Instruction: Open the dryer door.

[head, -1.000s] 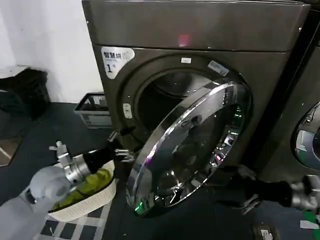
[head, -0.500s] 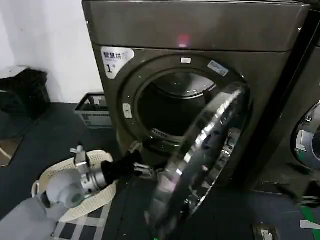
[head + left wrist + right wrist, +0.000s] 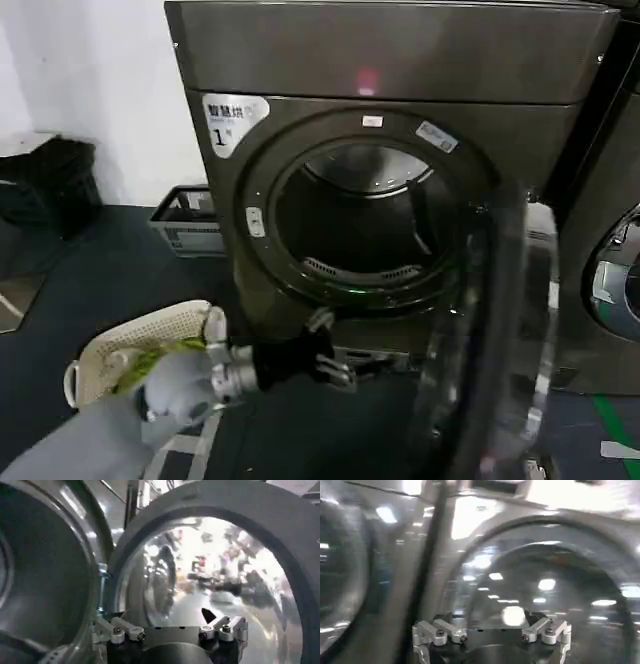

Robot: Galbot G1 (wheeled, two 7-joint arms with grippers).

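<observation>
One dryer door [image 3: 490,340] stands swung wide before us, edge-on; our left pincer [image 3: 345,368], fingers spread, hangs just below the drum opening [image 3: 360,225].

- My left arm reaches forward from low on my left, its tool [image 3: 345,368] spread open, gripping nothing.
- My right tool [image 3: 490,630] likewise stands spread open.
</observation>
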